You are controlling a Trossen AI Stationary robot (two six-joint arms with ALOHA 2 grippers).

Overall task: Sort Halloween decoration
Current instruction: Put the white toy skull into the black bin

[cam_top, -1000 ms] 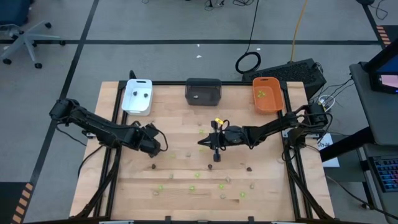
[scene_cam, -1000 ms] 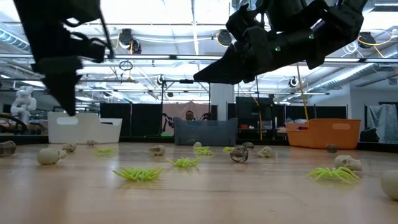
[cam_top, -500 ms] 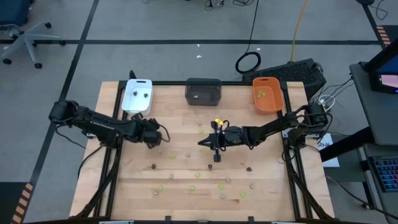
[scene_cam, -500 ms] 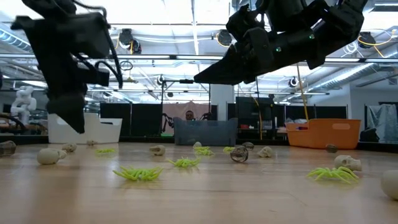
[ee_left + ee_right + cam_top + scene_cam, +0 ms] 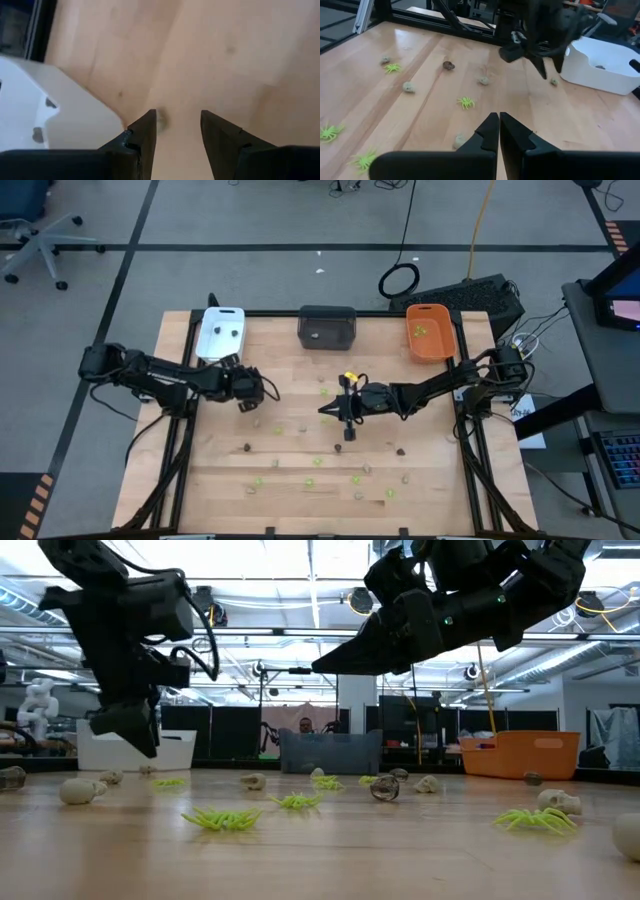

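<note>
**Halloween decoration: left hand moved down beside the white tray**

Halloween decoration (image 5: 316,462) lay scattered over the bench (image 5: 430,480), with more pieces in the white tray (image 5: 221,332). Within the last second your left hand (image 5: 247,402) travelled toward that tray and narrowed its spread fingers around a pale beige piece (image 5: 162,118), not yet gripped. Your right hand (image 5: 348,430) hung mid-bench, fingers pressed together. Pieces looked like lime green spiders (image 5: 222,819), beige skulls (image 5: 78,790) and small dark bits.
</note>
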